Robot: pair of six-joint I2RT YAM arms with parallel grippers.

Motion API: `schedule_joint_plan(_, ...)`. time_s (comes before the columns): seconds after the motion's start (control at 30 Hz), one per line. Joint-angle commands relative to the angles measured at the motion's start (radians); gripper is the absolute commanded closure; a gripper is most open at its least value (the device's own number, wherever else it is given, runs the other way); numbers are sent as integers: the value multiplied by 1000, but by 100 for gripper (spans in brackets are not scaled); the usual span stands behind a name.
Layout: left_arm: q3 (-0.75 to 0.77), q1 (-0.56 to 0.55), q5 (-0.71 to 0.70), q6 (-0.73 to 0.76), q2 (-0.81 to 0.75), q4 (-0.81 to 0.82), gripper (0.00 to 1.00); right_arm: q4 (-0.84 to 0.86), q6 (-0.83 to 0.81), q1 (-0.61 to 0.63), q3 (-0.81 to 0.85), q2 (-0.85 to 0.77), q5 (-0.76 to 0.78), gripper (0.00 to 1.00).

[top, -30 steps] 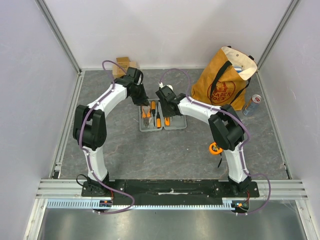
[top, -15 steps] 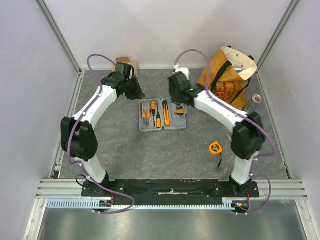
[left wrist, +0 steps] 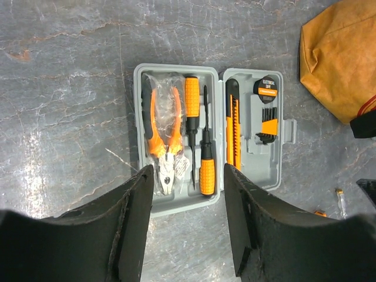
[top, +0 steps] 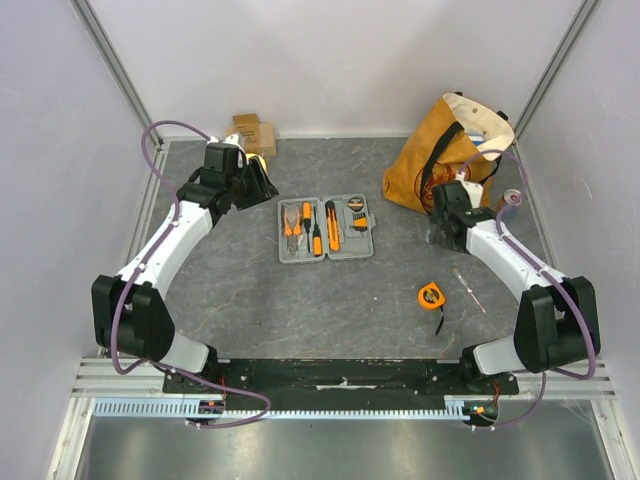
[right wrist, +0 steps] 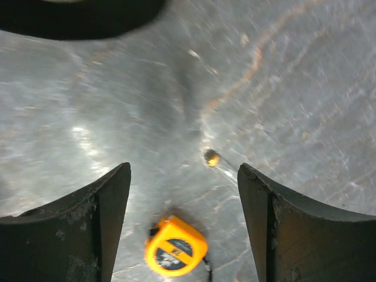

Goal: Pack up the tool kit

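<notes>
Plainly spread: left hand (left wrist: pixel 188 176), fingers (left wrist: pixel 132 223) wide apart with nothing pinched between them. Seen from above, left hand (top: pixel 262 185) near the far left corner of the tool kit (top: pixel 325 228), not touching it. Straight ahead in the wrist view, tool kit (left wrist: pixel 264 164) lying open and flat on the counter (top: pixel 330 310), around the middle and towards the far side. Long axis of the opened case across the counter, left to right. Two grey halves side by side, hinge line running near to far between them.

Inside, all tools lying near to far, across that long axis:
- Left half: pliers (left wrist: pixel 164 135), orange handles away from the wrist camera, jaws towards it.
- Beside them, two screwdrivers head to tail: one (left wrist: pixel 192 111) with its handle far from the camera, the other (left wrist: pixel 206 170) with its handle near.
- Right half: orange knife (left wrist: pixel 233 129), black tape roll (left wrist: pixel 269 88), small set of bits (left wrist: pixel 268 126).

Likewise spread and holding nothing: right hand (right wrist: pixel 183 170). From above, right hand (top: pixel 440 232) by the foot of the tote bag (top: pixel 445 160), well apart from the case. Low between its fingers in the wrist view, orange tape measure (right wrist: pixel 175 254) loose on the counter. In the far left corner, cardboard box (top: pixel 252 132).
</notes>
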Motion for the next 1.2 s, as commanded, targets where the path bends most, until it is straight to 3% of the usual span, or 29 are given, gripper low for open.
schedule_joint_plan(0.0,-36,15,38,58,-24,107,43,-9,-31,-128,-94,-16,-117,20)
schedule_joint_plan(0.33,-61,24,66,48,-10,129,43,2,-45,-260,-195,44,-208,22)
schedule_joint_plan(0.53,-67,28,74,47,-4,129,44,2,-65,-263,-220,59,-266,26)
schedule_joint_plan(0.83,-72,34,84,42,8,133,46,2,-33,-261,-240,97,-231,62)
schedule_joint_plan(1.03,-70,36,100,36,20,133,47,25,-70,-263,-192,85,-228,90)
schedule_joint_plan(1.17,-69,36,106,33,23,133,48,22,-85,-249,-129,64,-184,99)
